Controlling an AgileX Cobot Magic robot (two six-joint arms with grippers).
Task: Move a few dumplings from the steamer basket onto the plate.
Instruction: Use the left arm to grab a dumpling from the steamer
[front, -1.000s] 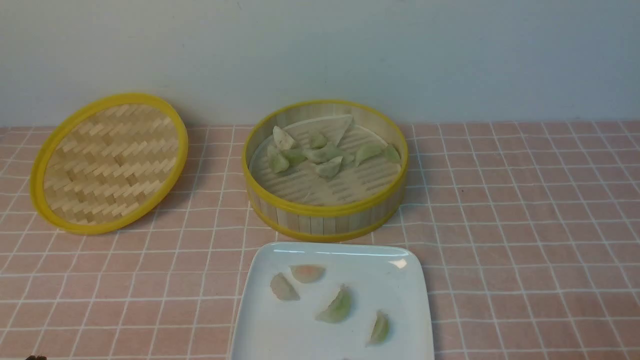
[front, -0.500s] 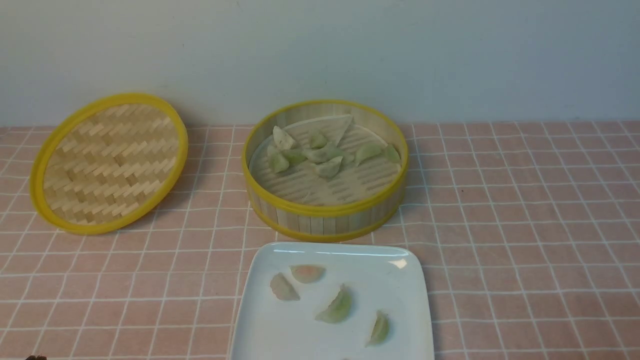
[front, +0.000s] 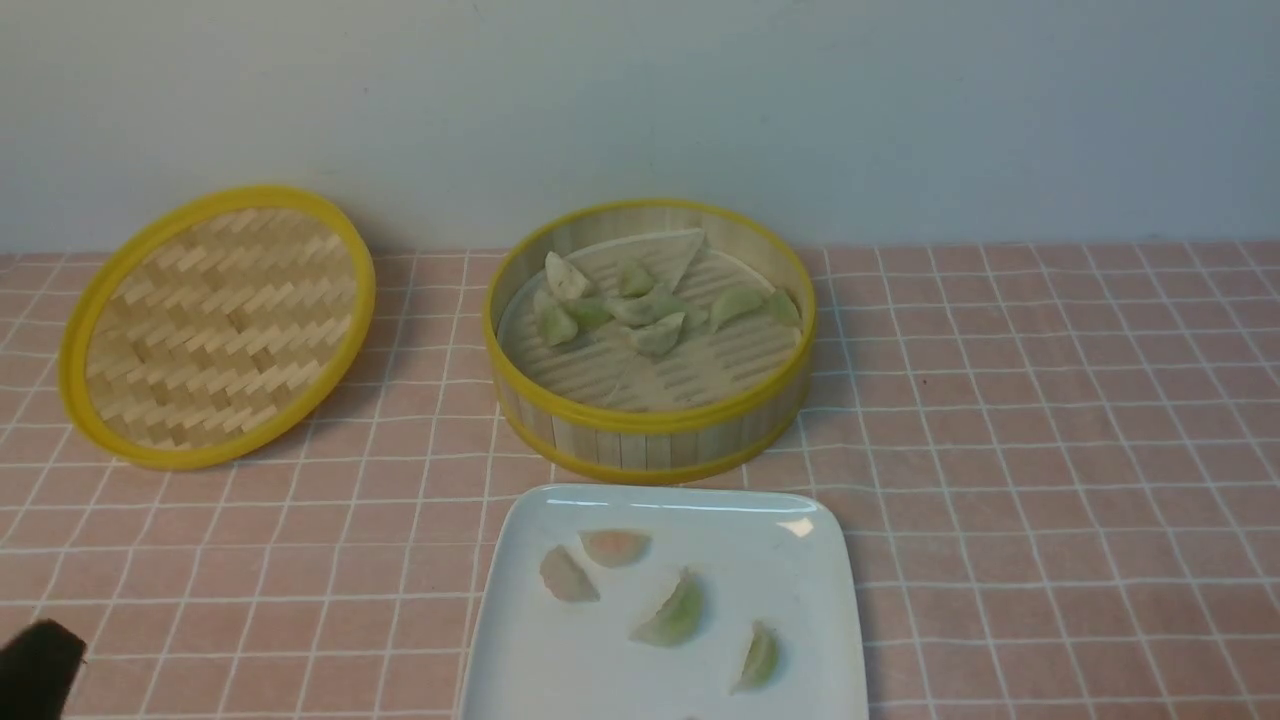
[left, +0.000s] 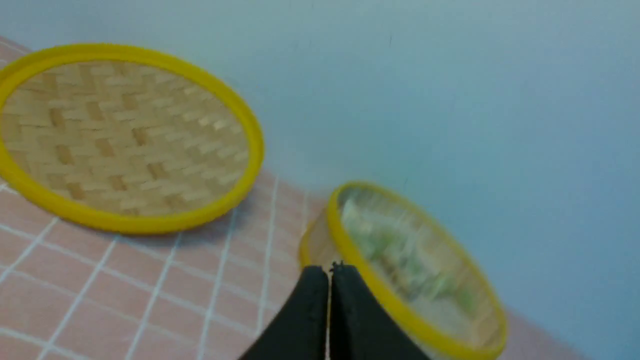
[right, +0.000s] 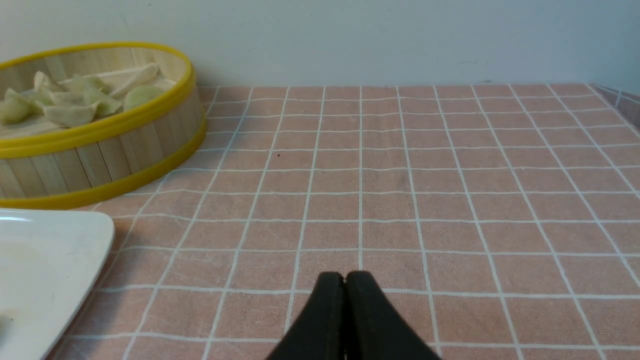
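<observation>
a round bamboo steamer basket with yellow rims (front: 650, 440) is seen at the middle of a pink tablecloth with a white grid (front: 1050, 450), close to a pale blue-grey wall (front: 640, 100). a cluster of small pale green and whitish crescent dumplings (front: 655, 335) is gathered on the far half of its slatted floor, the near half being left bare. just in front of the basket, parted from it by a narrow strip of cloth, a glossy white square plate with rounded corners (front: 660, 497) is laid, its near edge cut off by the frame. four dumplings are shown spread apart on the plate: a pinkish one (front: 615, 546) and a whitish one (front: 567, 575) nearer the basket, two green ones (front: 672, 612) nearer the robot. a flat woven bamboo lid with a yellow rim (front: 215, 325) is set to the left of the basket, well apart from it; whether it lies flat or leans cannot be told. the left gripper (left: 329, 272) is pictured with its black fingers (left: 310, 310) pressed together and nothing between them, the basket being blurred beyond its tips. the right gripper (right: 344, 280) is likewise clenched and empty, held above bare cloth to the right of the plate.
</observation>
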